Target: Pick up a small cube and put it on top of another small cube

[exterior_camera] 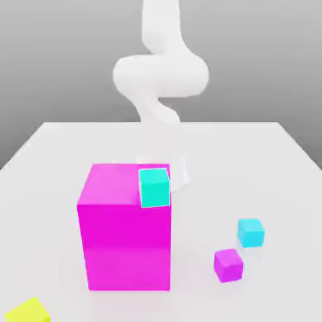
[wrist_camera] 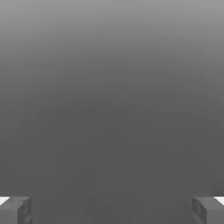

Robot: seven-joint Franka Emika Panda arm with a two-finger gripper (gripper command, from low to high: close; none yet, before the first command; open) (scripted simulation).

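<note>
Jaws spread wide with nothing between them, fingertips at the lower corners of the hand view over bare grey. White robot arm upper centre of the exterior view. Small cyan cube lower right on the pale surface, small magenta cube just below it, near but apart. Another cyan cube at the top edge of the large magenta block, mid-frame; yellow cube bottom left. Likely risks: nudging the neighbouring cube on descent, or an off-centre release toppling the stack. No containers present
</note>
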